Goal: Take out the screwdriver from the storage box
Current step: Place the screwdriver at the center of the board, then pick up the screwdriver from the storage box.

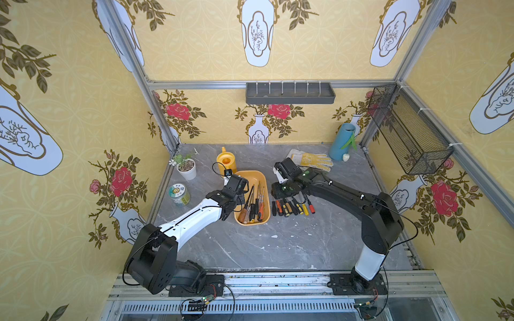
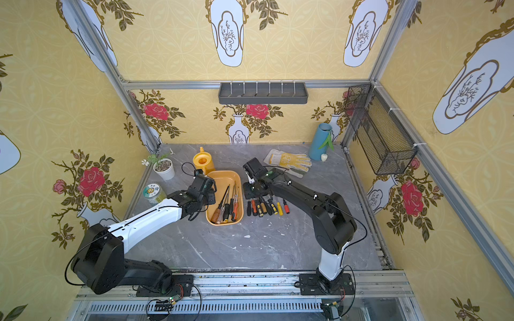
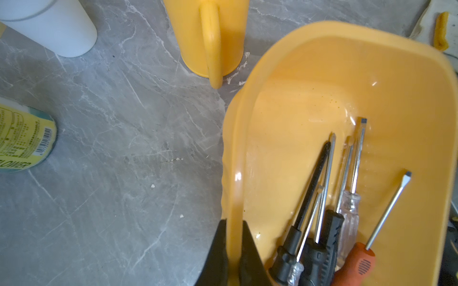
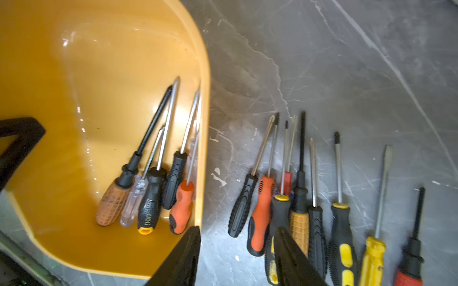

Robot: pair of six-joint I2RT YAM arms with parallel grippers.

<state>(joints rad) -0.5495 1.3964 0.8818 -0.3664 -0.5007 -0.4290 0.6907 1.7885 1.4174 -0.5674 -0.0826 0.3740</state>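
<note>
Box (image 1: 247, 179) sits mid-bench (image 1: 250, 244) with approx half a dozen drivers (image 4: 150, 200) piled at its near end, tips pointing away from the arms. L claw (image 3: 234, 224) is closed tight on the box's left rim, one finger inside, one outside. It's pinning the tub, no tool in it. R claw (image 4: 238, 229) hangs just past the box's right wall, over the box-side end of the row (image 4: 300, 222) laid out on the bench. Its jaws are partway apart w/ nothing between them. Handling, imo: drivers are light + stiff. Steel shafts look thin and slick and the rubbery handles give the grip, so take a handle across its width, near the neck. Orange one (image 4: 182, 210) is closest to R claw but lies against the wall, so little finger room on that side. Brown one (image 4: 111, 201) has bare floor beside it, prob easier. Handles overlap, so a lift could drag a neighbour, and round handles roll. Box looks like thin plastic and would likely slide w/o the L hold.
</note>
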